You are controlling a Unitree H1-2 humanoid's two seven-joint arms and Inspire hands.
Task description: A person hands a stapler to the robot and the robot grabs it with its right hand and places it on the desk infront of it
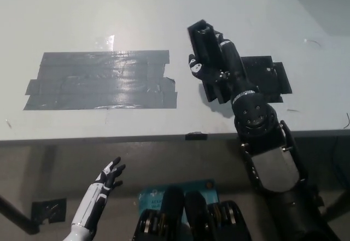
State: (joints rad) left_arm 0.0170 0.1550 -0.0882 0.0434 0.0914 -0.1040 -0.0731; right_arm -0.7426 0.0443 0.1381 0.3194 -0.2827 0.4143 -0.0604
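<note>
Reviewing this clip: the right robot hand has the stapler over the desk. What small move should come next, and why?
Probably lower the stapler onto the bare desk and then let go. The right robot hand grips it above the surface, and no person's hand shows. The left robot hand hangs open below the desk edge.

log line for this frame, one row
phase: carry | right hand: shut on stapler, above desk | left hand: open, resting lower left, below desk edge
</note>
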